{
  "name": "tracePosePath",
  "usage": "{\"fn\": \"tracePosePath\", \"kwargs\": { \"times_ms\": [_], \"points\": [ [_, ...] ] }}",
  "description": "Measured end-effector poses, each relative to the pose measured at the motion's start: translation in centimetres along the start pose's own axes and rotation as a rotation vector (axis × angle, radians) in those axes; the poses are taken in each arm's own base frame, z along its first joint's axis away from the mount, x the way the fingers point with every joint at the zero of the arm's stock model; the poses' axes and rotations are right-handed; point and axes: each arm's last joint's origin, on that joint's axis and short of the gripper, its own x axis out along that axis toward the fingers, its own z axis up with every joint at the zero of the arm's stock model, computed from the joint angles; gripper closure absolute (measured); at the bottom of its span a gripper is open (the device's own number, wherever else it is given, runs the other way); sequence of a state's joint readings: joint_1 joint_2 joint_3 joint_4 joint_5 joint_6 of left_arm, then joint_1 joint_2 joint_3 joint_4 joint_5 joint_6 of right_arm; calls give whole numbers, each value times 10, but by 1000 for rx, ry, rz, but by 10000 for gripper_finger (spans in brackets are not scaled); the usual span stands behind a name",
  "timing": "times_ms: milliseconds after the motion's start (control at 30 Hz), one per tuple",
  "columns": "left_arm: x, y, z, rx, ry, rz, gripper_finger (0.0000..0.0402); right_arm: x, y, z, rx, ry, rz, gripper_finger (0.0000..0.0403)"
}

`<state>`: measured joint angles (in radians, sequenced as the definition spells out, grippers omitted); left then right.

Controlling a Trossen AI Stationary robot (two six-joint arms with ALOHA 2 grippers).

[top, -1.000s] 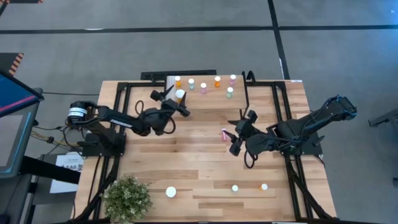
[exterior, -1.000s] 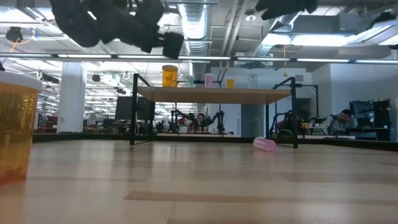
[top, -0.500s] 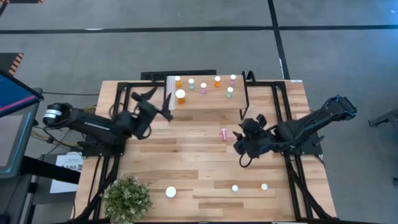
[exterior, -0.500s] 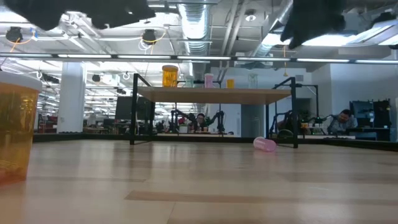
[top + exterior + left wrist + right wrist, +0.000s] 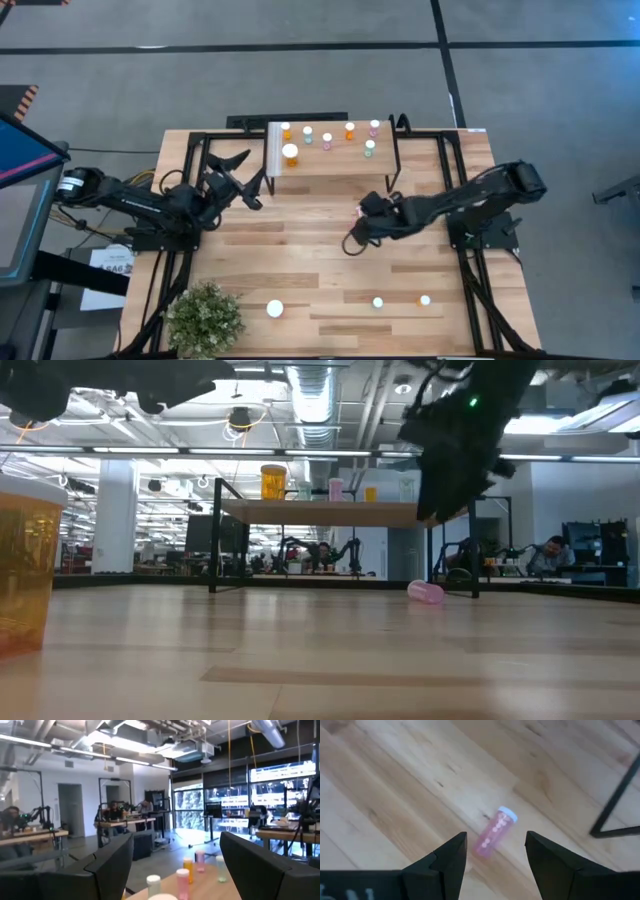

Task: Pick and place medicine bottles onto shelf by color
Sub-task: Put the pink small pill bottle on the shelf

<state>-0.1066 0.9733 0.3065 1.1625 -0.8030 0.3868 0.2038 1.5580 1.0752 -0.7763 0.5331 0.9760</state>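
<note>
Our right tool [image 5: 495, 852] hovers spread over the pink bottle [image 5: 494, 831] lying on the tabletop [image 5: 300, 240] near the shelf [image 5: 330, 160]; we should straddle its middle squarely. Left tool [image 5: 240, 170] waits spread.

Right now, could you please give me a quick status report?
Right gripper open, above fallen pink bottle on table. Left gripper open, empty, beside shelf. Nothing in the way.
</note>
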Motion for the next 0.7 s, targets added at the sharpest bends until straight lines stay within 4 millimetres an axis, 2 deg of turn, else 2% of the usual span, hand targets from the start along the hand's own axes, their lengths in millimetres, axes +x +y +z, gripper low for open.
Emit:
{"fn": "tracePosePath", "kwargs": {
  "times_ms": [167,433,700],
  "points": [
    [0,-1,-1,29,4,-4,113,22,9,-1,-29,41,4,179],
    [0,-1,-2,38,13,-10,113,47,7,-12,25,50,6,179],
    [0,-1,-3,43,19,-12,113,52,-29,-35,139,2,56,179]
  ]
}}
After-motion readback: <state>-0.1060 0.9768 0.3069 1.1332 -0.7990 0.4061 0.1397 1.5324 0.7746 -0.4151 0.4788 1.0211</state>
